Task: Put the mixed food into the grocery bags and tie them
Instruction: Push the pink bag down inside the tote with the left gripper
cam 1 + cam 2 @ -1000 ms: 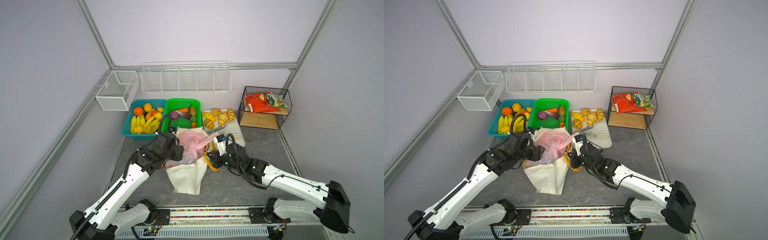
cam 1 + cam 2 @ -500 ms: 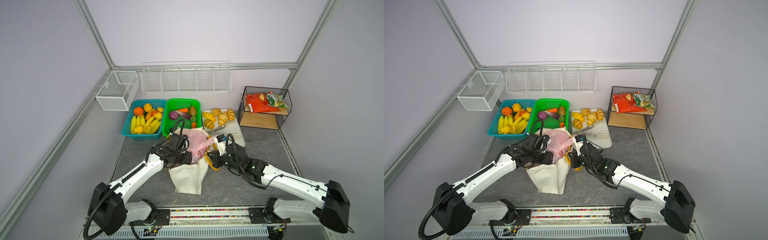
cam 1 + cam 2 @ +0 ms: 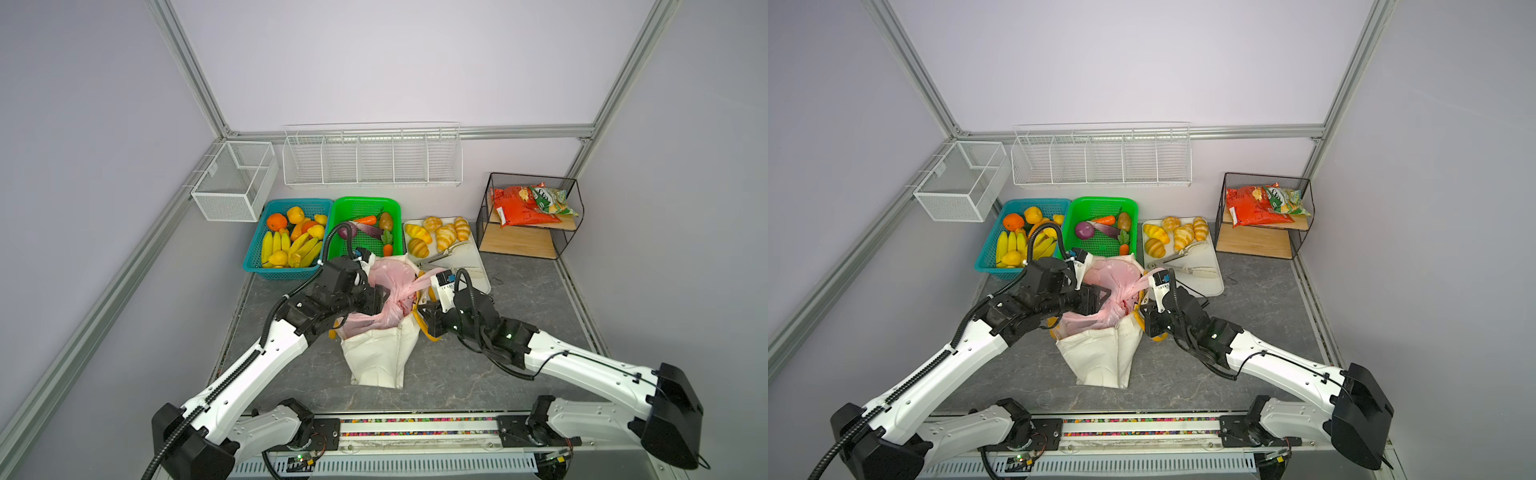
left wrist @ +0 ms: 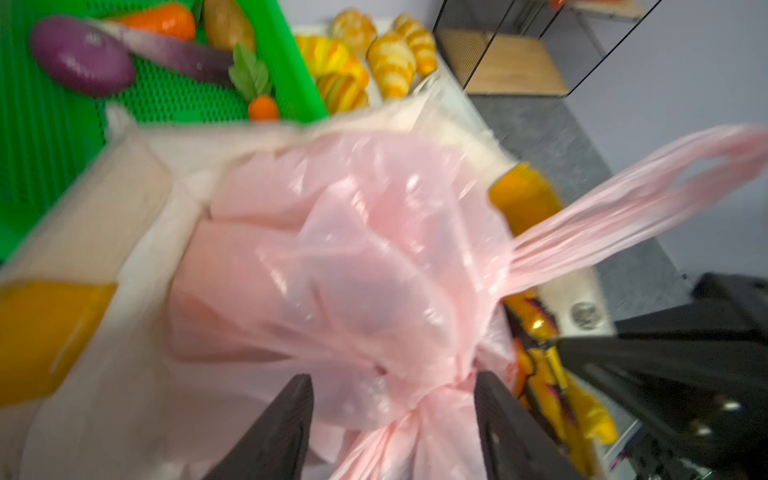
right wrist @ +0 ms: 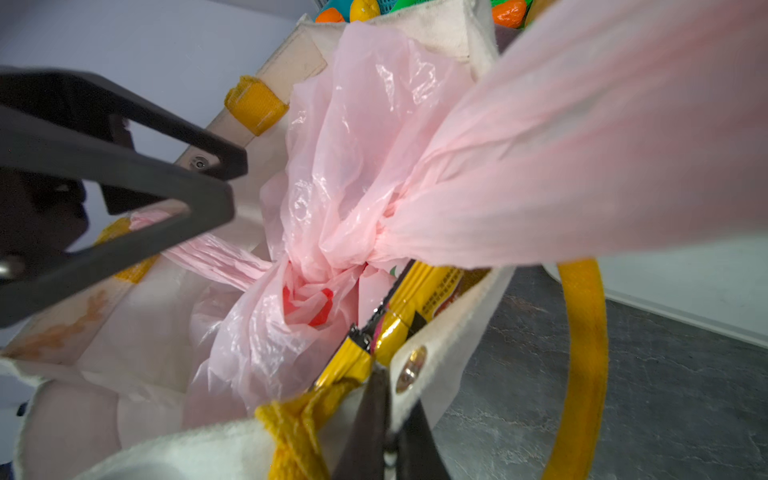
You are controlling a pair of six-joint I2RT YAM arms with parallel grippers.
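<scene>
The pink plastic bag (image 3: 392,276) (image 3: 1113,274) sits inside the cream canvas tote (image 3: 378,353) (image 3: 1100,357), its neck twisted into a knot (image 4: 449,382). My left gripper (image 3: 382,299) (image 4: 392,382) is open, its fingers (image 4: 297,399) either side of the twisted handle below the knot. The bag's other loop handle (image 4: 623,199) stretches toward the right arm. My right gripper (image 3: 419,311) (image 5: 390,399) is shut on the tote's rim (image 5: 449,332) beside a metal snap. A yellow snack packet (image 5: 415,299) stands in the tote beside the pink bag. Purple onion (image 3: 1084,230) and eggplant (image 3: 1106,230) lie in the green basket.
Behind the tote stand a teal basket (image 3: 253,266) of bananas and oranges, the green basket (image 3: 365,203), and a white tray (image 3: 478,270) with croissants and tongs. A black wire shelf (image 3: 482,216) at back right holds orange and green snack packets. White wire baskets hang on the walls.
My left gripper has swung from the left side of the bags to over the pink bag's knot. The right gripper has kept its place on the tote rim.
</scene>
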